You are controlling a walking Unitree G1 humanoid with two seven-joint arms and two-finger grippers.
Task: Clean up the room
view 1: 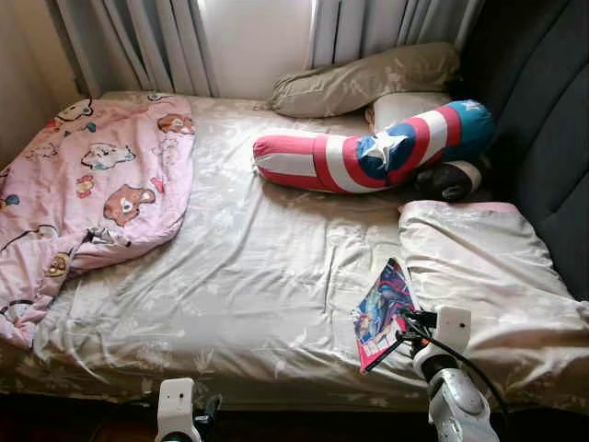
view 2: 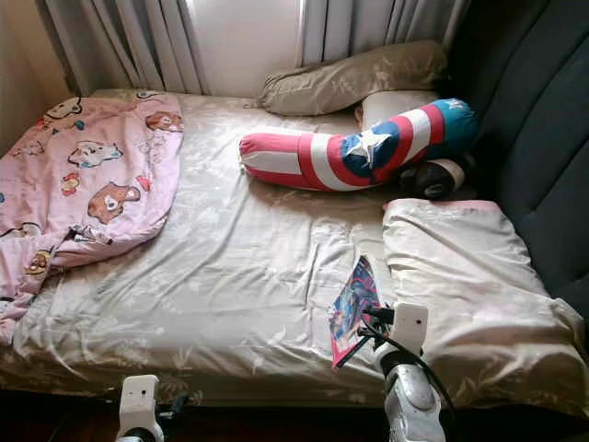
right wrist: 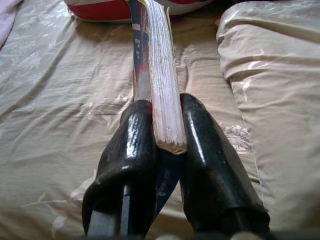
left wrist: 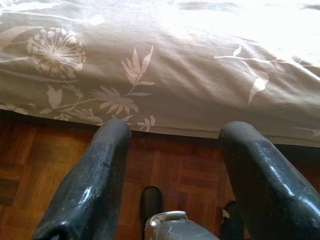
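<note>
A colourful book (view 1: 383,311) is held over the bed's front right part, tilted on edge. My right gripper (right wrist: 167,127) is shut on the book (right wrist: 161,80), its two black fingers (right wrist: 132,145) pressing the covers and pages from both sides. My left gripper (left wrist: 172,145) is open and low at the bed's front edge, above the wooden floor (left wrist: 45,165). A pink cartoon blanket (view 1: 87,189) lies crumpled on the bed's left side. A red, white and blue star bolster (view 1: 368,152) lies across the head end.
The bed sheet (view 1: 248,276) is beige with a flower print. A beige pillow (view 1: 497,267) lies at the right, beside the book. Another pillow (view 1: 368,78) rests by the curtains. A dark padded headboard (view 1: 548,120) rises along the right.
</note>
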